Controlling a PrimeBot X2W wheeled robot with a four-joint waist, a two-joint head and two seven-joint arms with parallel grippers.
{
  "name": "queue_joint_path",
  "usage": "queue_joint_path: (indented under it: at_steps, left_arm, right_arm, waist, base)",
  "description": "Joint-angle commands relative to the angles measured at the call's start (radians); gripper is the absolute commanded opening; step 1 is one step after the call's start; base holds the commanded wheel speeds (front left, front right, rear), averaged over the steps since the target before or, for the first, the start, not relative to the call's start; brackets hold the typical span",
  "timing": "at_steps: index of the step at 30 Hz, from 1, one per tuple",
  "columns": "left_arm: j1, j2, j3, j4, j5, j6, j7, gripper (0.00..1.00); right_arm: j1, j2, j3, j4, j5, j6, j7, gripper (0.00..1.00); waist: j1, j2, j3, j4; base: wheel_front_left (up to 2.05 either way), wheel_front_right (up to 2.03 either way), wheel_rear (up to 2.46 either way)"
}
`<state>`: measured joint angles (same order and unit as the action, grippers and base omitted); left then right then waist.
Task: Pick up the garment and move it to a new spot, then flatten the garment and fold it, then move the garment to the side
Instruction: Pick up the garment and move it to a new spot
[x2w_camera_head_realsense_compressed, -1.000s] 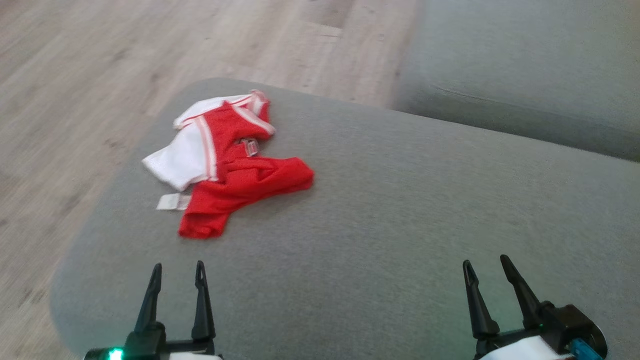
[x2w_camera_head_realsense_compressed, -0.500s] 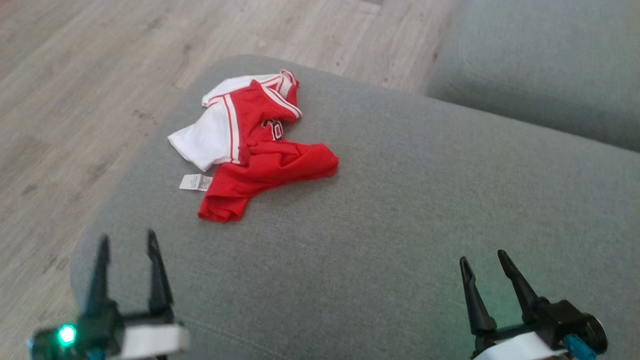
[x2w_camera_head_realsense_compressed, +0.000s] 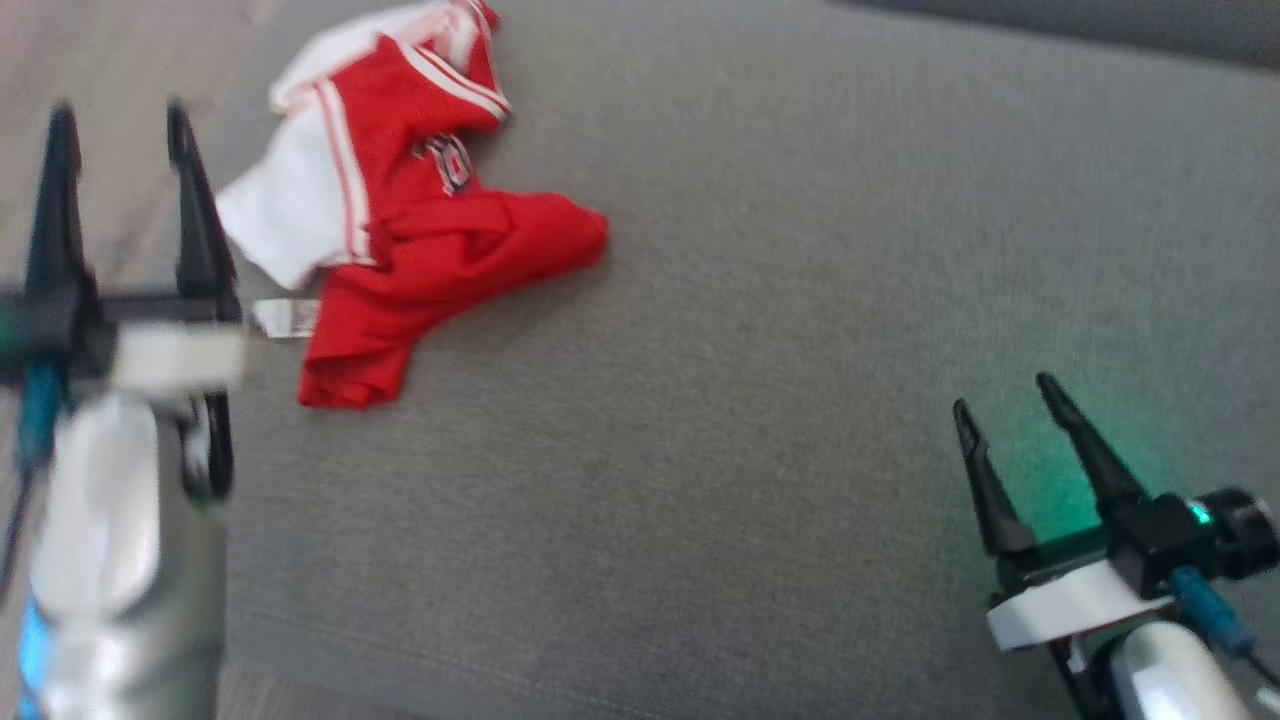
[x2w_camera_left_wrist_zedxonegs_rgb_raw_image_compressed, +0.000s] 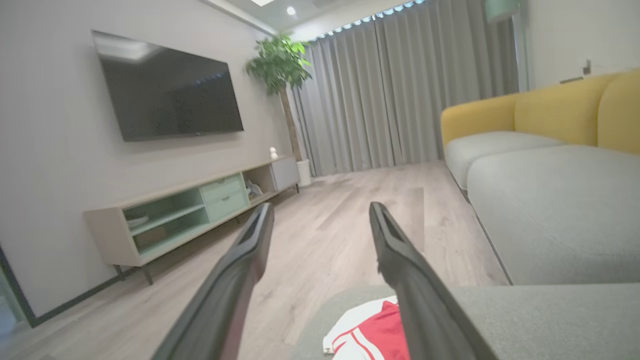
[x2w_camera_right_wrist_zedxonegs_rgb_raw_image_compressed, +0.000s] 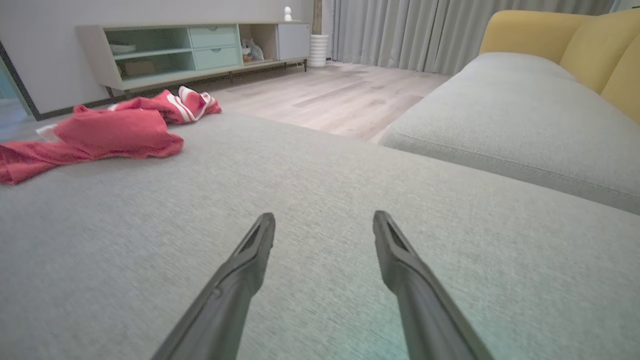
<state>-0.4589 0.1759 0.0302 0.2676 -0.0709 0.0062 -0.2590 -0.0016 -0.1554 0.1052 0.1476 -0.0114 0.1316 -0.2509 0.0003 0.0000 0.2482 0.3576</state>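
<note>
Grey sofa cushion (x2w_camera_head_realsense_compressed: 750, 350): red-and-white garment (x2w_camera_head_realsense_compressed: 420, 230) crumpled at upper left of frame, ungrasped. Left hand (x2w_camera_head_realsense_compressed: 120, 112) near it, fingers wide, empty; right hand (x2w_camera_head_realsense_compressed: 1003, 392) lower right, likewise. Pickup, flattening, folding, side placement all outstanding.

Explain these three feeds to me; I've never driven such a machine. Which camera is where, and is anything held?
This is a wheeled robot with two arms, each ending in a two-fingered claw. The head picture looks down from the robot's head: the left claw is at the left edge, the right claw at the lower right, both open and empty. A crumpled red-and-white shirt lies on the grey cushion, close beside the left claw. The other two pictures come from a camera on each wrist, looking along that claw's own fingers. The left wrist one faces the room, with the shirt low between the fingers; the right wrist one looks along the cushion, shirt at far left.
</note>
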Motion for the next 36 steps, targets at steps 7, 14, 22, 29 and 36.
queue_joint_path:
  at_steps: [7, 14, 22, 29, 36]
  left_arm:
    - [-0.410, 0.078, 0.004, 0.274, -0.024, -0.061, 0.121, 1.00]
    - [-0.646, 0.097, -0.012, 0.586, -0.078, -0.110, 0.274, 1.00]
    - [-0.708, 0.098, -0.007, 0.894, -0.117, -0.112, 0.440, 1.00]
    - [-0.731, 0.121, -0.057, 0.921, -0.106, -0.131, 0.360, 0.00]
    - [-0.814, 0.167, -0.102, 0.860, -0.076, -0.134, 0.141, 0.00]
  right_arm:
    - [-0.062, -0.095, 0.005, -0.075, -0.031, -0.001, -0.011, 1.00]
    - [-0.073, -0.139, -0.033, -0.121, -0.047, -0.001, -0.011, 1.00]
    - [-0.085, -0.160, -0.042, -0.143, -0.050, -0.001, -0.011, 1.00]
    - [-0.108, -0.151, -0.042, -0.137, -0.058, -0.001, -0.011, 1.00]
    - [-0.119, -0.093, -0.004, -0.102, -0.042, -0.001, -0.011, 1.00]
  waist:
    - [-0.0003, 0.0000, 0.228, -0.073]
    - [-0.0003, 0.0000, 0.332, -0.081]
    - [-0.0003, 0.0000, 0.373, -0.095]
    - [-0.0003, 0.0000, 0.364, -0.101]
    - [-0.0003, 0.0000, 0.236, -0.143]
  base:
    - [0.00, 0.00, 0.00]
    - [0.00, 0.00, 0.00]
    - [0.00, 0.00, 0.00]
    - [0.00, 0.00, 0.00]
    - [0.00, 0.00, 0.00]
